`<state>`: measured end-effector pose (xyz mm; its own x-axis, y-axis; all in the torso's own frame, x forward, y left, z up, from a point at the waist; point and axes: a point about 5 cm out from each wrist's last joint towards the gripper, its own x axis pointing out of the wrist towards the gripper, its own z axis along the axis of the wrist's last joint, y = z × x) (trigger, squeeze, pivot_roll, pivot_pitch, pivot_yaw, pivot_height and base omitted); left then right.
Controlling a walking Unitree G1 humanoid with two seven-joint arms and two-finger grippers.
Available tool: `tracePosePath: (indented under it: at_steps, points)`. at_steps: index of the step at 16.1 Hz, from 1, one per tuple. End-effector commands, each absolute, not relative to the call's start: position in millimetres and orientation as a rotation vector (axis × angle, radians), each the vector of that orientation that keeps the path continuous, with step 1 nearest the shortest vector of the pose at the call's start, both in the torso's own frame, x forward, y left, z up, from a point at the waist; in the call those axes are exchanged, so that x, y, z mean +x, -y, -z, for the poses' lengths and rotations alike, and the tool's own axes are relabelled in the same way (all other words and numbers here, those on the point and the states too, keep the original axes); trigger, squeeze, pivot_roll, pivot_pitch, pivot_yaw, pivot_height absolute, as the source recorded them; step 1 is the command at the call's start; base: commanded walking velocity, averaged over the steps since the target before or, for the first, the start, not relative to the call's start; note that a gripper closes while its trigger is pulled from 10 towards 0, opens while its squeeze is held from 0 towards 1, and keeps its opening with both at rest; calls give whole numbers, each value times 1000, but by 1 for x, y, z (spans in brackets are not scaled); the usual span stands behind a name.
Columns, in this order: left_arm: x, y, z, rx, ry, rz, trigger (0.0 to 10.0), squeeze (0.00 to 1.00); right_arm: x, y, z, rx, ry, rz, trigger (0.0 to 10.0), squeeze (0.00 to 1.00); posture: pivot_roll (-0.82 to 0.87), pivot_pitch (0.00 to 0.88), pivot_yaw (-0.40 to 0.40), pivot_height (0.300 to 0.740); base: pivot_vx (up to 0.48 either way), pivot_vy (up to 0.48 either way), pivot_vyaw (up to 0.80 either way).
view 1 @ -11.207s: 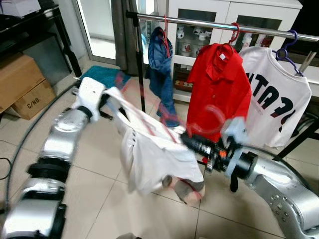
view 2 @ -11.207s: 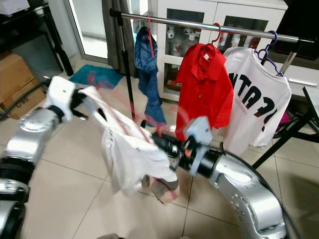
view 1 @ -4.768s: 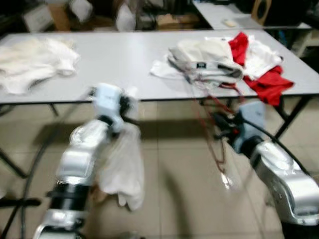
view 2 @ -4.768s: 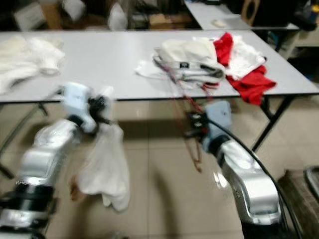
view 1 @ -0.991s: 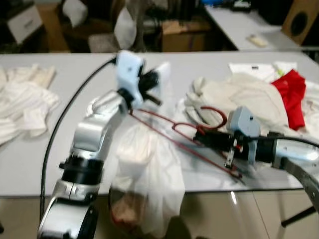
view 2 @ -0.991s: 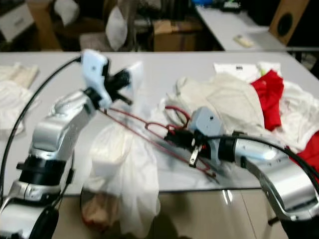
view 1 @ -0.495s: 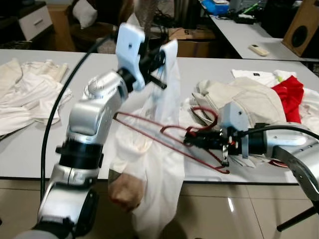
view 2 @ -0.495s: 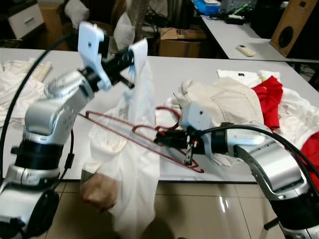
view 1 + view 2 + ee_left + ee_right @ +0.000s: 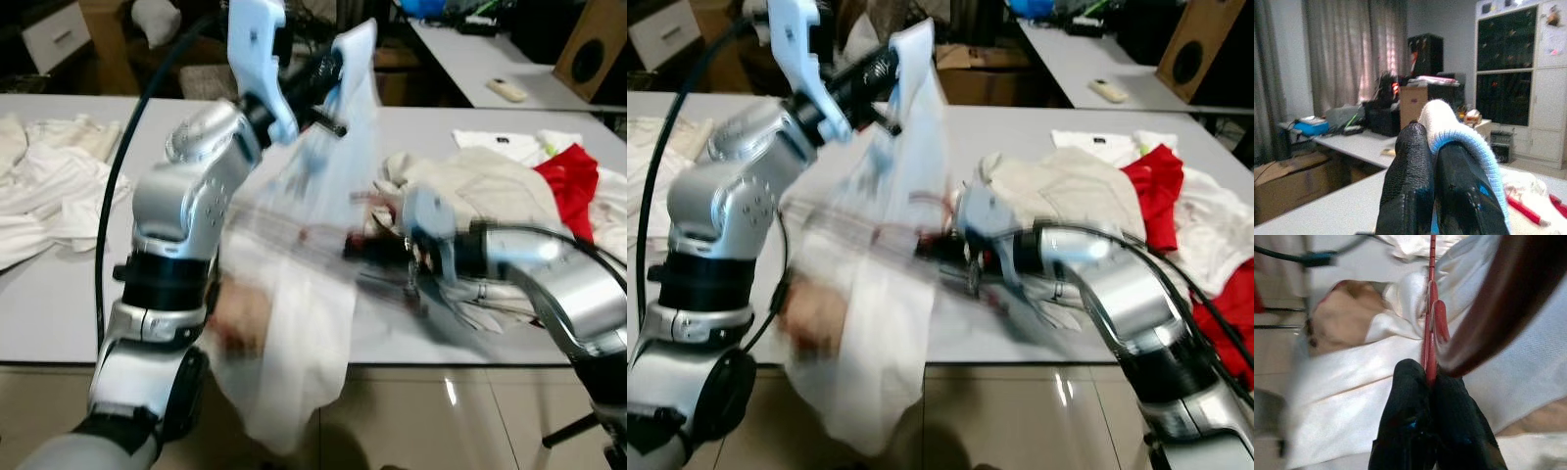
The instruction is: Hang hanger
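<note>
Head views, blurred by motion. At the left edge lies a heap of white clothes (image 9: 44, 191) on the grey tabletop (image 9: 59, 304). Upper centre-left, the left gripper (image 9: 328, 64) is raised high, its fingers pressed together on the collar of a white shirt (image 9: 294, 323); the left wrist view shows the two black fingers (image 9: 1410, 191) closed with a white knitted edge pinched between them. The shirt drapes from that grip down past the tabletop's near edge at lower centre. At centre, the right gripper (image 9: 377, 245) is in front of the shirt, clamped on the wire of the red hanger (image 9: 1430, 328), as the right wrist view shows; in the head views the hanger is only a faint red streak in front of the fabric. To the right lie a cream garment (image 9: 480, 191) and, at the right edge, a red one (image 9: 573, 181). Judged progress: the shirt and hanger are both held and the hanger is not yet threaded into the shirt. Seating it in the shoulders and hanging it on a rail remain; no rail is in view.
</note>
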<state>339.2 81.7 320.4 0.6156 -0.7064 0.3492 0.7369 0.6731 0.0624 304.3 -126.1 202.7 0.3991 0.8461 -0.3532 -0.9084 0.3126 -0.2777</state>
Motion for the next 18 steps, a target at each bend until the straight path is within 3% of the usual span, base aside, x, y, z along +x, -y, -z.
tracePosePath:
  at_steps: [1,4,5,7,8,10,12,13,16,18]
  points:
    - [322,-78,-366,-151,532,903,10000,0,343,140,-215,-544,-117,-910,10000,0,-118,0,5,740,0,0,0]
    - [313,-79,-386,-196,611,949,10000,0,383,153,-265,-576,67,-623,10000,0,-109,0,-2,740,0,0,0]
    - [310,-79,-392,-215,637,963,10000,0,391,160,-306,-580,239,-480,10000,0,-107,0,-5,740,0,0,0]
    - [302,-84,-404,-268,698,984,10000,0,381,171,-397,-473,640,-322,10000,0,-101,0,-16,740,0,0,0]
    - [301,-85,-405,-274,699,985,10000,0,380,170,-402,-467,657,-338,10000,0,-101,0,-16,740,0,0,0]
    - [302,-86,-401,-270,676,969,10000,0,387,163,-381,-522,556,-427,10000,0,-103,0,-21,740,0,0,0]
    - [305,-82,-384,-266,599,945,10000,0,394,150,-315,-630,380,-597,10000,0,-113,0,-18,740,0,0,0]
    - [306,-79,-376,-254,565,946,10000,0,392,150,-304,-639,358,-631,10000,0,-117,0,-12,740,0,0,0]
    - [323,-59,-292,-118,197,884,10000,0,370,166,-252,-664,203,-854,10000,0,-131,0,6,740,0,0,0]
    - [329,-57,-254,-2,66,820,10000,0,343,179,-228,-711,74,-1014,10000,0,-142,0,15,740,0,0,0]
